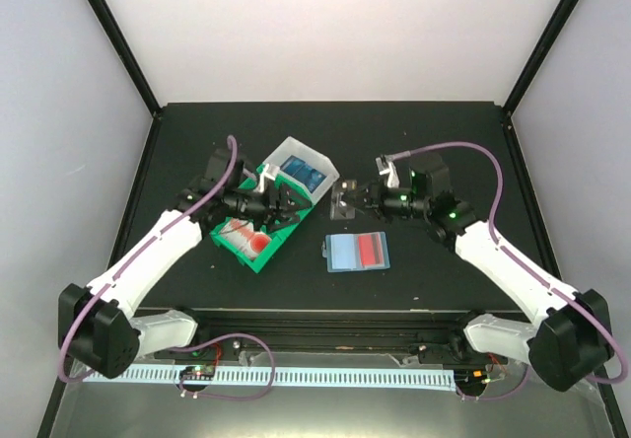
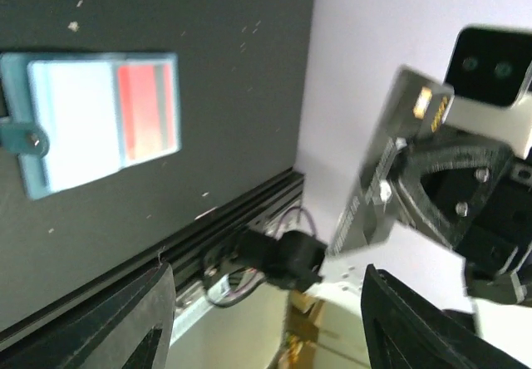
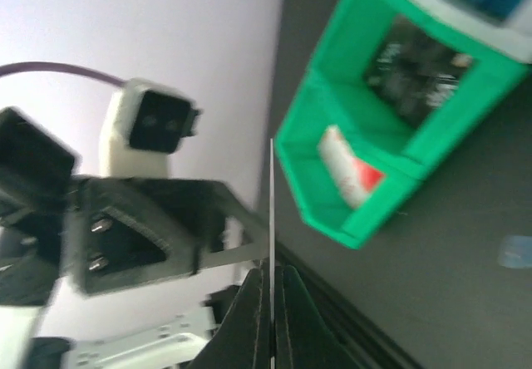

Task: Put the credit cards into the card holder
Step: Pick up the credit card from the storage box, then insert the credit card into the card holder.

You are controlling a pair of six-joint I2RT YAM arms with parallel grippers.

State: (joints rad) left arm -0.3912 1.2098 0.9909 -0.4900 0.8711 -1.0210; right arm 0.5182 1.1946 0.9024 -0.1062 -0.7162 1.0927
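Observation:
The teal card holder (image 1: 357,253) lies open on the black table with a red card (image 1: 371,250) in its right half; it also shows in the left wrist view (image 2: 75,128). My right gripper (image 1: 347,202) is shut on a thin grey card held above the table, seen edge-on in the right wrist view (image 3: 272,211) and flat in the left wrist view (image 2: 386,169). My left gripper (image 1: 284,205) is open and empty over the green bin (image 1: 258,244), facing the right gripper. A red-and-white card (image 3: 349,169) lies in the green bin.
A white bin (image 1: 292,152) holding blue cards (image 1: 303,174) rests against the green bin's far end. The aluminium rail (image 2: 224,228) runs along the table's near edge. Black frame posts stand at the back corners.

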